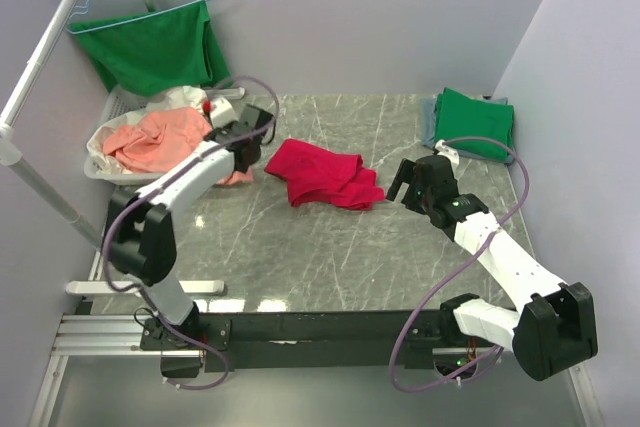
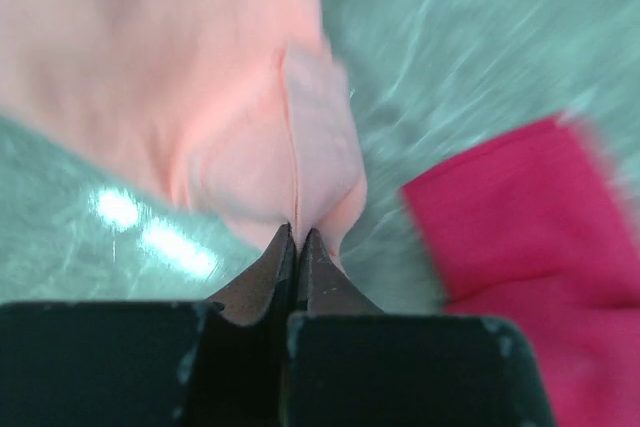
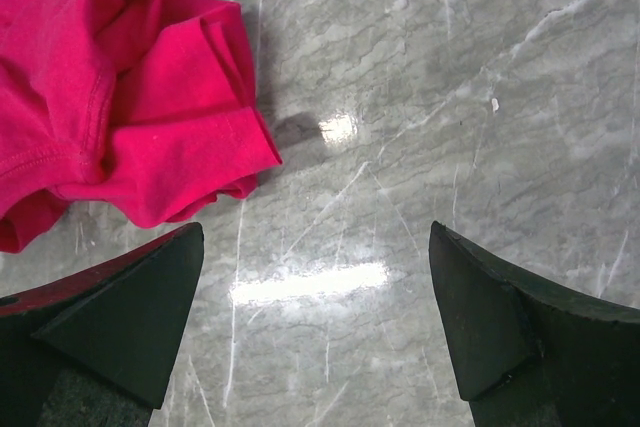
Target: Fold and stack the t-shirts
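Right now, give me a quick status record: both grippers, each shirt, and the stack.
left gripper: shut, pinching a fold of the peach garment beside the basket
right gripper: open, holding nothing, over bare table right of the red t-shirt
red t-shirt: crumpled mid-table, unfolded
stack: folded green t-shirt on grey t-shirt, far right corner
other: green shirt hanging at far left

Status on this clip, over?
Left gripper shut on peach garment. Right gripper open, beside crumpled red t-shirt. Green t-shirt folded on grey one, far right. Nothing blocking.
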